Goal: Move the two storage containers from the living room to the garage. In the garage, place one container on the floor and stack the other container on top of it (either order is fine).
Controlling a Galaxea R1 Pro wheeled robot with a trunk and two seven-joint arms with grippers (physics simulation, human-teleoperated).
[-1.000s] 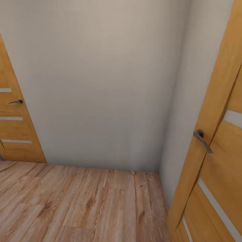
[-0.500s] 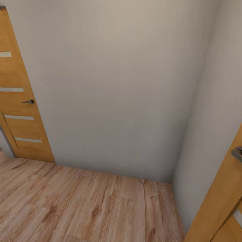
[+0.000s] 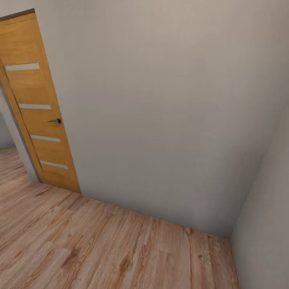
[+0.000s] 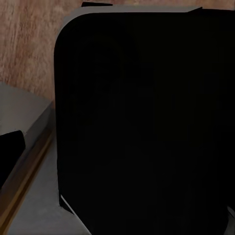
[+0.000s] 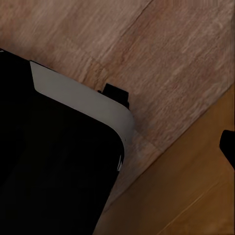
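The plank floor [image 3: 100, 245] looks like light wood with visible grain and a soft matt finish. At the left, the door [image 3: 40, 108] is smooth orange-brown wood with pale inset strips and a dark metal handle [image 3: 55, 121]; the wall [image 3: 168, 112] is plain, matt and smooth.

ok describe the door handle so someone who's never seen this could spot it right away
Find the plain grey wall above the wood plank floor. At its left end stands an orange-brown wooden door with four pale horizontal strips. The handle is the small dark lever between its second and third strips.
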